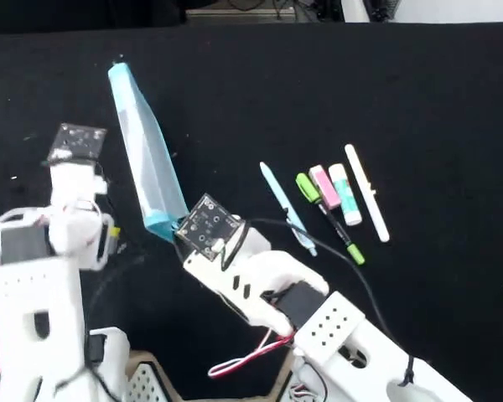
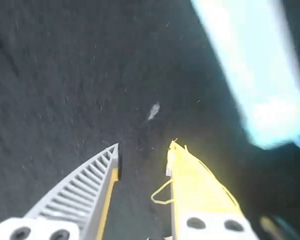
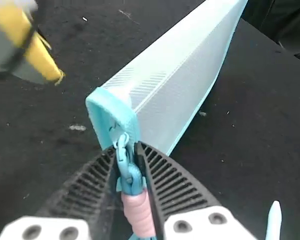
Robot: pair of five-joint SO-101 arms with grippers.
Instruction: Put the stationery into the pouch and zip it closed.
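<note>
Black cloth covers the table (image 1: 360, 92) from edge to edge. Two white arms stand at its near side: the left arm (image 1: 33, 276) near the left edge, the right arm (image 1: 268, 285) angled in from the lower right toward the middle.

Between them lies the pouch (image 1: 147, 155), long, pale blue and translucent, running from the right gripper (image 1: 178, 228) away toward the far side of the table. In the right wrist view the right gripper (image 3: 129, 150) is pinched narrow on the pouch's blue zipper pull (image 3: 124, 160), at the near end of the pouch (image 3: 180, 85). The left gripper (image 2: 142, 155) hangs over bare cloth just beside that same end of the pouch (image 2: 255, 70), its jaws apart and holding nothing.

Outside the pouch, to the right arm's far side, the stationery lies in a loose row on the cloth: a light blue pen (image 1: 285, 209) nearest the arm, then a green-capped pen (image 1: 329, 216), a pink stick (image 1: 325, 186), a white-and-teal stick (image 1: 345, 194) and a white pen (image 1: 366, 193). The pink and teal sticks touch side by side.

A pale speck (image 2: 153, 111) sits on the cloth ahead of the left gripper.
</note>
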